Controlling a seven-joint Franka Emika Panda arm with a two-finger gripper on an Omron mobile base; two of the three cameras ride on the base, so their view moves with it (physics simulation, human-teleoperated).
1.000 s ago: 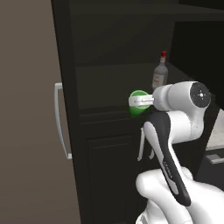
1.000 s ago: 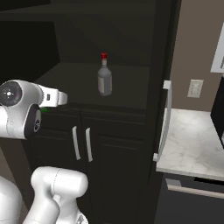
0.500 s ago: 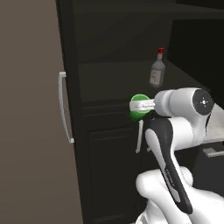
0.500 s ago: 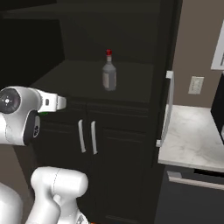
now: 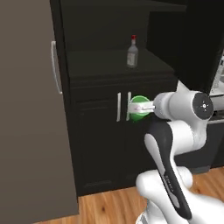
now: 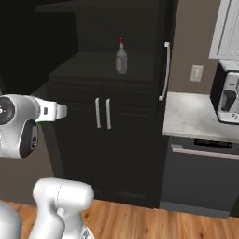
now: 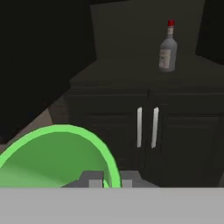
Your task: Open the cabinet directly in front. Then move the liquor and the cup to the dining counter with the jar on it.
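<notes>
My gripper (image 5: 142, 107) is shut on the rim of the bright green cup (image 5: 138, 108) and holds it in the air in front of the lower doors, well away from the shelf. In the hand view the cup (image 7: 57, 153) sits large at lower left, with a fingertip (image 7: 95, 179) pinching its rim. The cabinet (image 5: 109, 26) stands open, its door handle (image 5: 54, 65) swung to the left. On its dark shelf the liquor (image 5: 132, 52) (image 6: 121, 57) (image 7: 167, 48) stands upright, clear with a red cap. The dining counter and the jar are out of view.
Below the shelf are shorter dark doors with paired pale handles (image 5: 123, 106) (image 6: 101, 113). A marble worktop (image 6: 191, 116) with a grey appliance (image 6: 228, 93) lies to the right, above a dark dishwasher front (image 6: 205, 172). A brown wall panel (image 5: 26, 113) stands at left, above a wooden floor (image 6: 140, 219).
The whole picture has shifted: the base has backed away from the cabinet, so shelf and liquor look smaller and farther. The cup stays in the shut gripper.
</notes>
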